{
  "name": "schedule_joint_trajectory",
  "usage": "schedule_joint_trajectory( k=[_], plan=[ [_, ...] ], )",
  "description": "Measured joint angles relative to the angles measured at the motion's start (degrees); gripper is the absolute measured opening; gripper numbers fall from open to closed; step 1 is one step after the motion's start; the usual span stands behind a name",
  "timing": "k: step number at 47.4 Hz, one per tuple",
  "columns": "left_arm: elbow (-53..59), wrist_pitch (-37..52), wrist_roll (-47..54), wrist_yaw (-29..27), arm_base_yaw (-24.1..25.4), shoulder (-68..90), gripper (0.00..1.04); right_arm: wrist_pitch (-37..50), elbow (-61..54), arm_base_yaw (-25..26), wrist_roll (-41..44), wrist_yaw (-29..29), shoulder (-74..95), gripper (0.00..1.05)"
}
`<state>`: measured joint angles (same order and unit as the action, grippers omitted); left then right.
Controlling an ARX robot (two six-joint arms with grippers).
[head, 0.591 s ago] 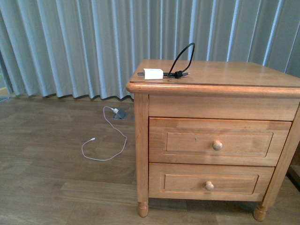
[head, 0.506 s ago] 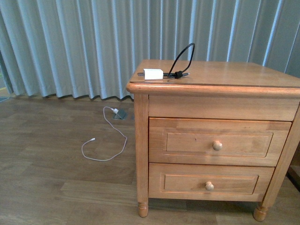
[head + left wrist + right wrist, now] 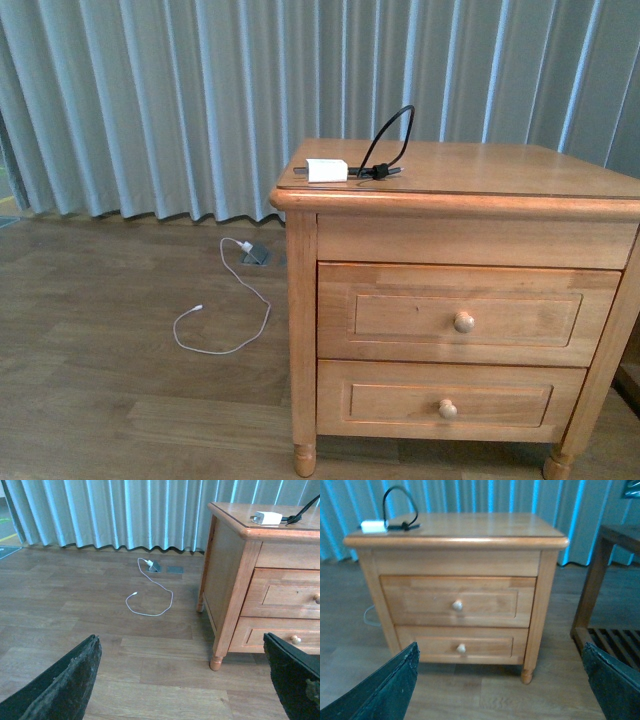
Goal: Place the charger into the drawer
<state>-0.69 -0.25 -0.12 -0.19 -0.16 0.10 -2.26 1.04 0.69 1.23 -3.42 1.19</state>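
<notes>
The charger (image 3: 326,170) is a small white brick with a black looping cable, lying on the near left corner of the nightstand top (image 3: 480,165). It also shows in the left wrist view as the charger (image 3: 267,518) and in the right wrist view as the charger (image 3: 374,526). The drawer (image 3: 400,318) is the upper one, closed, with a round pale knob. My left gripper (image 3: 179,645) is open, well above the floor to the nightstand's left. My right gripper (image 3: 500,647) is open, facing the closed drawer (image 3: 485,602) from a distance. Neither arm shows in the front view.
A thin white cable (image 3: 225,325) with a white plug lies on the wooden floor by a grey floor box (image 3: 257,255). The shorter lower drawer (image 3: 400,405) is closed. A dark wooden shelf unit (image 3: 607,580) stands to the nightstand's right. Curtains (image 3: 150,100) hang behind.
The whole scene sits slightly lower in the front view, so the camera has shifted. The charger and both drawers stay where they were on the nightstand.
</notes>
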Motion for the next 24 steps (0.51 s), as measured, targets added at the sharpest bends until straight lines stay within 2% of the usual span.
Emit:
schedule_joint_trajectory(
  k=[3,7,10,16,24],
  plan=[
    [0.0,0.0,0.0,0.04,0.0,0.0,0.99,-1.03,1.27,0.13,1.18,-4.55,5.18,0.96],
    [0.0,0.0,-0.02,0.02,0.0,0.0,0.99,4.74,2.84,-2.45,2.12,-4.52,14.19,0.96],
    [0.0,0.0,0.0,0.02,0.0,0.0,0.99,9.81,4.76,-4.26,2.1,-3.72,21.24,0.96],
    [0.0,0.0,0.0,0.02,0.0,0.0,0.99,27.1,10.23,-9.14,3.76,0.28,42.75,0.96],
    [0.0,0.0,0.0,0.02,0.0,0.0,0.99,42.45,16.94,-12.61,6.93,2.71,65.42,0.96]
  ],
)
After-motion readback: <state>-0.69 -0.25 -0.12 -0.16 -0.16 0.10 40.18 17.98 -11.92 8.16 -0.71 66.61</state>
